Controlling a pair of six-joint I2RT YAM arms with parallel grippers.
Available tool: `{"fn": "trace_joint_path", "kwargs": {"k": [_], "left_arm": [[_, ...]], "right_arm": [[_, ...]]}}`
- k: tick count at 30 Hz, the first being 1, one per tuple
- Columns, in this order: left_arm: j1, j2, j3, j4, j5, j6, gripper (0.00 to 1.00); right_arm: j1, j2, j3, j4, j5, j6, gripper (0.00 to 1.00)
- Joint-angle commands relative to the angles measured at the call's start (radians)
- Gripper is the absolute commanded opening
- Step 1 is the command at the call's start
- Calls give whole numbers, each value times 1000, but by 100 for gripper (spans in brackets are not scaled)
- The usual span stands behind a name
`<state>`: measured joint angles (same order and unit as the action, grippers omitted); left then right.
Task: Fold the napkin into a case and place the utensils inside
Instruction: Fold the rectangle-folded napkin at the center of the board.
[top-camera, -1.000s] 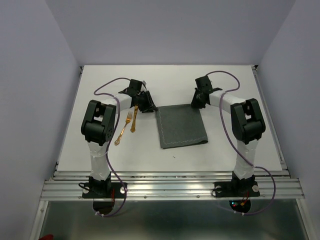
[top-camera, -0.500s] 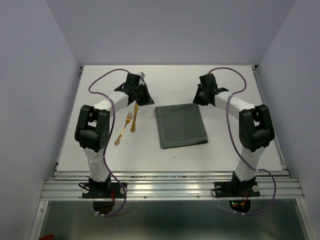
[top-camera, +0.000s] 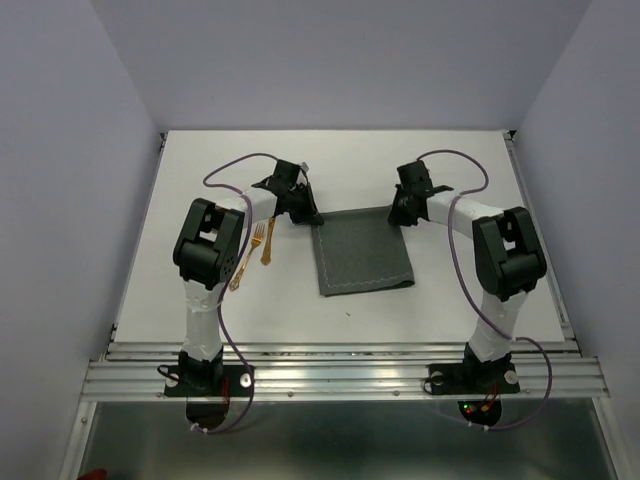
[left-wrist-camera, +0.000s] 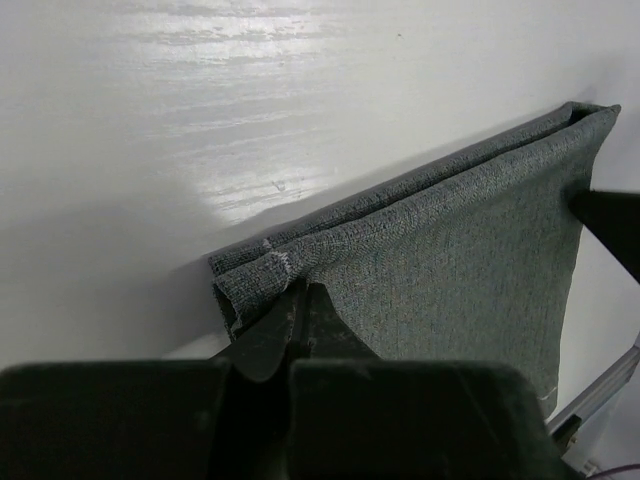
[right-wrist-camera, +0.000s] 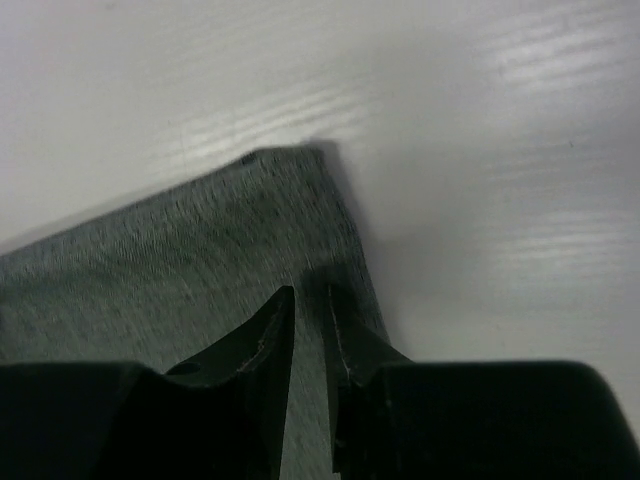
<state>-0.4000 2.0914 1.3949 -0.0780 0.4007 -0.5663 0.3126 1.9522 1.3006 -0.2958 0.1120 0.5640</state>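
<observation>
1. The white worktop (top-camera: 300, 320) carries all items. Both arms are bolted at its near edge.

2. The left arm (top-camera: 210, 250) and the right arm (top-camera: 505, 255) each reach to the far side, one to each far corner of the cloth.

3. The napkin (top-camera: 362, 252) lies flat at the centre of the worktop. It is dark grey, folded to a rectangle of several layers, with a pale stitched hem along its near edge. In the left wrist view, the stacked layers show along the folded edge of the napkin (left-wrist-camera: 450, 260).

4. The left fingers (left-wrist-camera: 300, 320) are clenched on the far left corner of the napkin. The cloth puckers at the tips.

5. The right fingers (right-wrist-camera: 272, 335) stand slightly parted, with a narrow gap between them. The tips are down over the napkin (right-wrist-camera: 150, 270), just inside its far right corner. Whether they grip any cloth cannot be told.

6. The utensils (top-camera: 267, 245), two thin orange-brown pieces, lie on the worktop left of the napkin, apart from it and close together. The left one is a fork (top-camera: 250, 255) with its tines toward the far side.
</observation>
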Motion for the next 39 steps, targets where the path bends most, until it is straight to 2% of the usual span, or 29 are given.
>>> {"fn": "trace_joint_path", "kwargs": {"k": [1, 6, 10, 17, 19, 24, 27, 28, 29, 30, 32, 35, 39], "left_arm": [[6, -21, 33, -29, -62, 19, 0], [6, -40, 39, -35, -77, 25, 0], [6, -36, 49, -45, -80, 31, 0], [4, -36, 58, -40, -71, 31, 0], [3, -45, 58, -40, -69, 31, 0], [-2, -106, 61, -57, -72, 40, 0], [-3, -189, 55, -78, -88, 46, 1], [-3, -212, 50, -85, -91, 55, 4], [-3, -238, 38, -91, -98, 59, 9], [-3, -287, 35, -114, -123, 65, 18], [-2, -330, 27, -140, -151, 89, 25], [7, -413, 1, -196, -210, 115, 32], [56, -531, -109, -210, -246, 112, 33]], "right_arm": [[-3, -182, -85, 11, -41, -26, 24], [8, -402, -343, -9, -31, 39, 24], [51, -528, -496, -3, -78, 108, 24], [105, -535, -616, 18, -46, 165, 23], [114, -535, -612, 1, -12, 166, 22], [134, -654, -554, -45, 29, 151, 22], [212, -693, -511, -36, 58, 140, 22], [239, -687, -495, -37, 69, 136, 22], [268, -676, -477, -39, 81, 131, 23], [343, -639, -434, -42, 119, 119, 25], [422, -587, -388, -51, 169, 103, 29], [553, -484, -304, -52, 235, 71, 34], [677, -369, -202, -65, 293, 17, 41]]}}
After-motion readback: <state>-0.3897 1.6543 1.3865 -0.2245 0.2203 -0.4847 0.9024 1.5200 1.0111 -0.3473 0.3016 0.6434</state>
